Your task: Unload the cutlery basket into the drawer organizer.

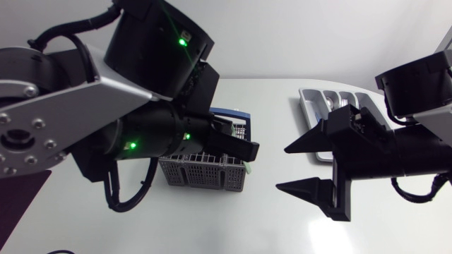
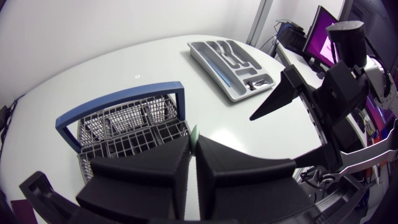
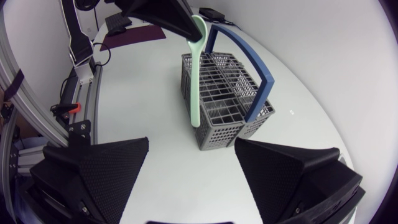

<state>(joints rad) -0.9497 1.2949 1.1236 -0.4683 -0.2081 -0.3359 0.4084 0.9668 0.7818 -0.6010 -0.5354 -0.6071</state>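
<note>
A grey wire cutlery basket (image 1: 201, 173) with a blue handle (image 3: 249, 59) stands mid-table. Above it, my left gripper (image 1: 247, 149) is shut on the top of a pale green utensil (image 3: 196, 68). The utensil hangs straight down, its lower end level with the basket's (image 3: 227, 99) near corner. In the left wrist view only a green sliver (image 2: 194, 132) shows between the closed fingers (image 2: 155, 171). My right gripper (image 1: 282, 169) stands open to the basket's right, nothing between its fingers (image 3: 93, 174). The grey drawer organizer (image 1: 311, 99) lies at the back right, partly hidden by my right arm.
The organizer's (image 2: 233, 62) compartments hold a few pieces of cutlery. A dark purple mat (image 1: 18, 197) lies at the table's left edge. My right gripper's finger (image 2: 273, 102) points toward the basket (image 2: 124, 127) from the side.
</note>
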